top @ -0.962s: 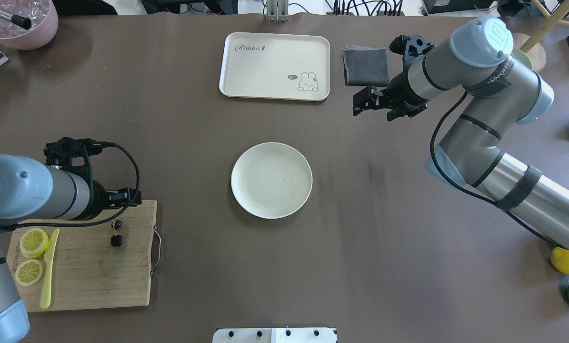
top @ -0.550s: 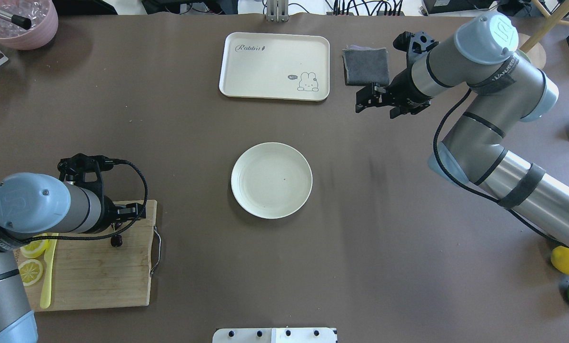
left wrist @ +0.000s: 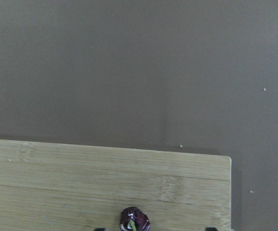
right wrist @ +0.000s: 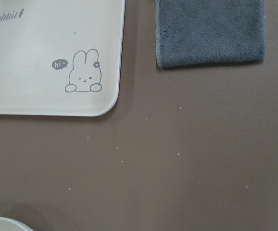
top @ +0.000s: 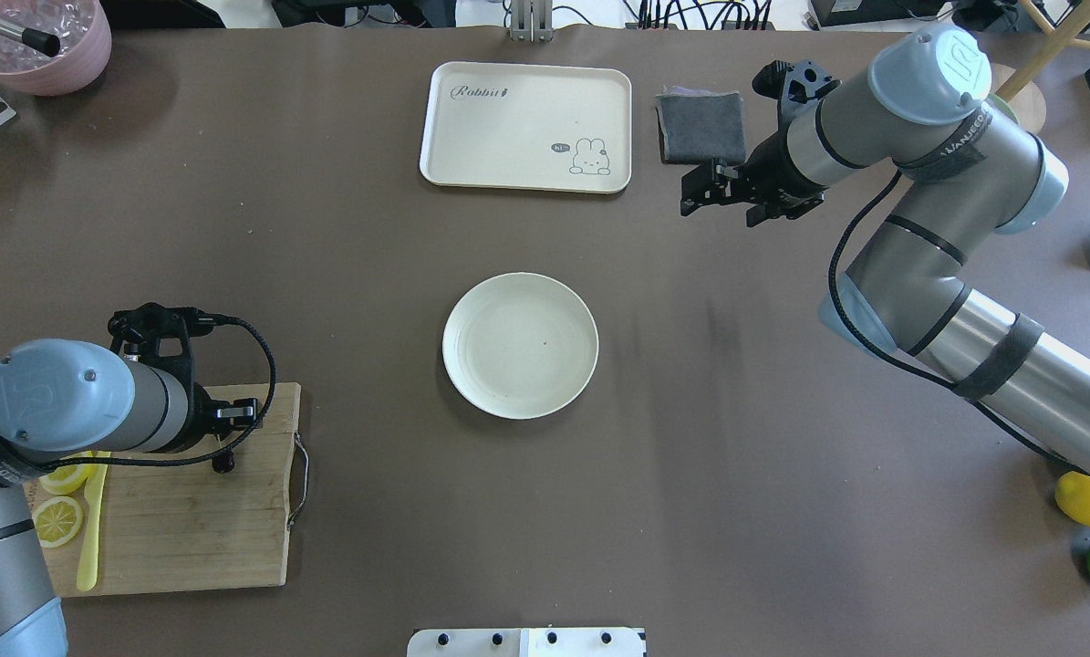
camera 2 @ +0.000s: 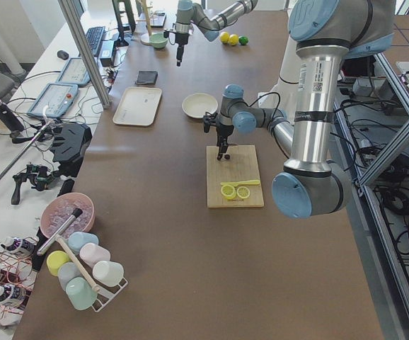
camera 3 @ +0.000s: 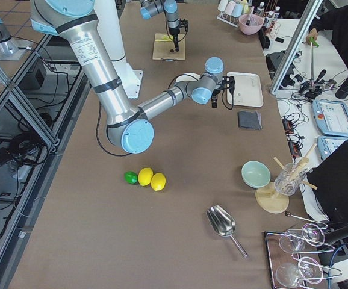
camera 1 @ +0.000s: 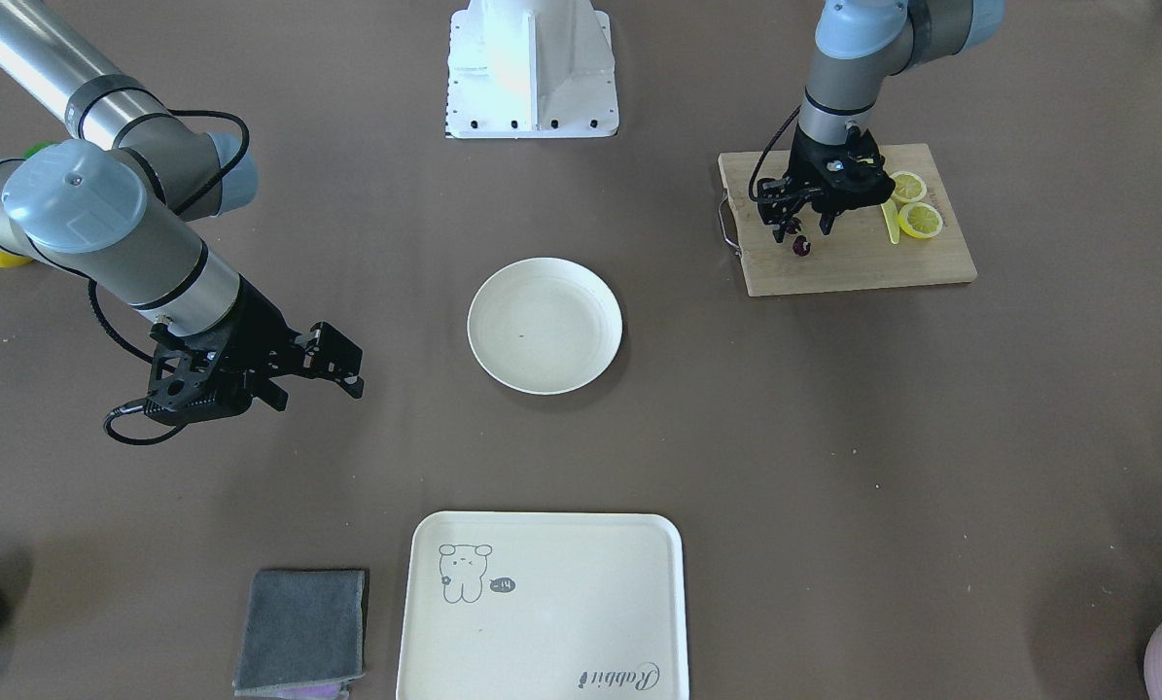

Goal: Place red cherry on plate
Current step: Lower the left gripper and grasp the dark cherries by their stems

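You had the left claw pointing straight down over the board, its jaws closing but still well apart. The cherry lay on the board right beneath it. In the left wrist view it sat between the two fingertips, near the board's edge that faces the plate. Neither finger touched it. The plate sat at the middle of the table, well apart from the board, with a tiny dark speck inside. Two lemon slices and a yellow knife lay at the board's other end.

Your right claw hung above the table, tilted, its jaws released and gripping nothing. It was in line with the grey cloth, off to the side of the tray, a little nearer the robot than both.
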